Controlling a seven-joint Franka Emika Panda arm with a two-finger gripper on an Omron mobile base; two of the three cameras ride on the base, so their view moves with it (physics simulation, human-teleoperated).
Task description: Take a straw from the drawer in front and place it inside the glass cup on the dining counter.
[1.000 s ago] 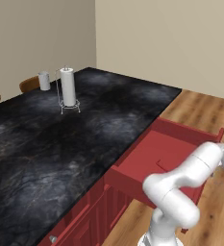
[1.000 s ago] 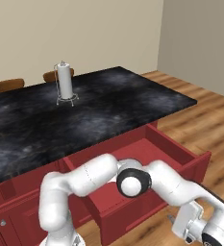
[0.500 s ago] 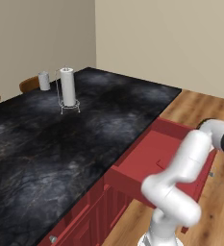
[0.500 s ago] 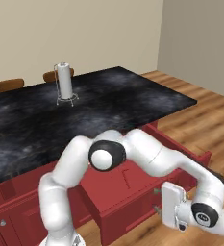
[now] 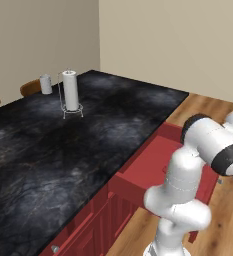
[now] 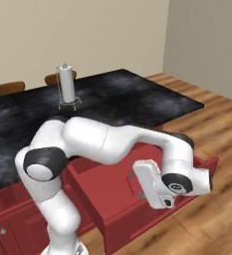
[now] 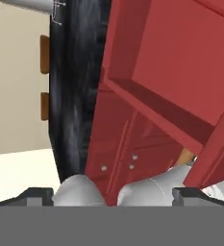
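Dining counter (image 5: pixel 63 150): glossy black stone top, grey-veined; drawer (image 5: pixel 153 162): smooth matt dark red panels; floor (image 6: pixel 207 119): wood planks, satin; glass cup (image 5: pixel 46 84): pale translucent glass; towel roll (image 5: pixel 70 90): white paper, wire stand

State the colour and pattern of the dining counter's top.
Glossy black with grey veining; the dining counter shows it best in the left base view.

Robot's a chunky white arm (image 6: pixel 102 142), all glossy rounded segments with dark grey-black rings at the joints. The hand (image 6: pixel 170 185) is a flat white block with a round black cap on its side, and two small dark fingertips (image 7: pixel 39 194) poke out.
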